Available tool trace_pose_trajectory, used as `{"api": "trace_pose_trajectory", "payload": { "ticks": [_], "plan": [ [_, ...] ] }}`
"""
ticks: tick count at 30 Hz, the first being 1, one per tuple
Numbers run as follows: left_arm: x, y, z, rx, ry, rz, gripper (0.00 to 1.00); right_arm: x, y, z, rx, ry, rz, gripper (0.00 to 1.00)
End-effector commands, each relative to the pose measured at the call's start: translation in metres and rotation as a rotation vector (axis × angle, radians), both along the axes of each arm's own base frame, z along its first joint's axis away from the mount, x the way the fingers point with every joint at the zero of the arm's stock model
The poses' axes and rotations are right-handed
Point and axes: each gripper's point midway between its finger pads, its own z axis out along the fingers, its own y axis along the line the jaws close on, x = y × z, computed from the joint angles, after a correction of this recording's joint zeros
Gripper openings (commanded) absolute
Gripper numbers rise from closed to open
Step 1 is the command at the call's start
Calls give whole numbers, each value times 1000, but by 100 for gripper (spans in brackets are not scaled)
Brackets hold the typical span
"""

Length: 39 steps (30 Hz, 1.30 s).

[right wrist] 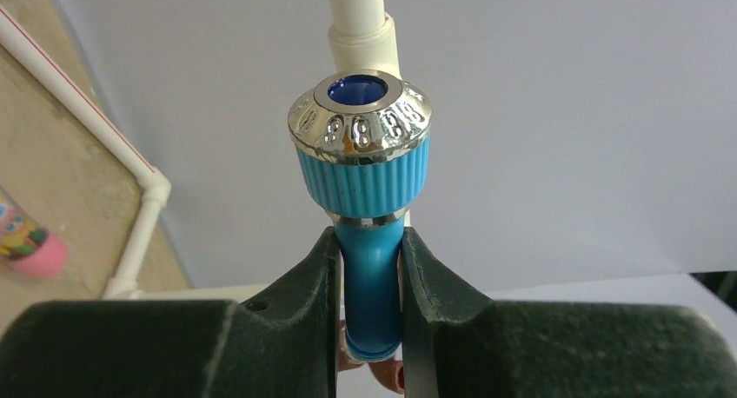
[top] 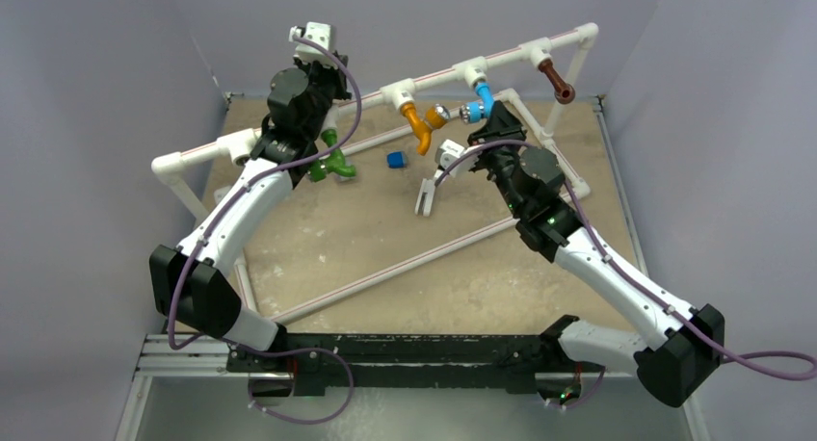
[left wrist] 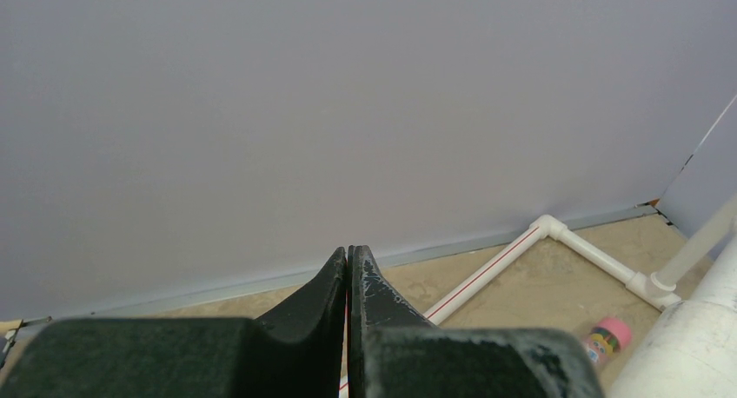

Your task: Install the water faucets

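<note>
right gripper (right wrist: 369, 242) clamped on blue faucet (right wrist: 363, 189) neck, faucet's long axis running straight up-frame toward white tee (right wrist: 365, 46) above.

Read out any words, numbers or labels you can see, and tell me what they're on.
None reads clearly.
Silver knob on the blue plastic faucet: embossed marks, not legible.
Pink-capped bottle, colourful label: too blurred.
</note>
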Motion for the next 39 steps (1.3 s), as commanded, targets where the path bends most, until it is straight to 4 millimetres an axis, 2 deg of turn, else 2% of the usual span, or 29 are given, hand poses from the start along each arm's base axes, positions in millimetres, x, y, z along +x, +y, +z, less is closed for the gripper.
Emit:
{"api": "trace_pose_trajectory", "payload": {
  "ticks": [1,6,11,21,30,39],
  "plan": [
    [-28,-23,-167,205,469,-119,0,0,17,22,209,-32,102,0],
    [-28,-24,-167,207,467,-121,0,-7,16,35,393,-29,164,0],
    [-28,-25,-167,210,465,-122,0,-8,17,39,530,1,215,0],
    [-29,-24,-166,224,457,-117,0,-6,4,54,799,64,298,0],
    [-30,-26,-166,226,456,-121,0,1,-4,65,1034,116,295,0],
    [-31,-27,-167,231,454,-122,0,8,-12,67,1329,173,268,0]
  ]
}}
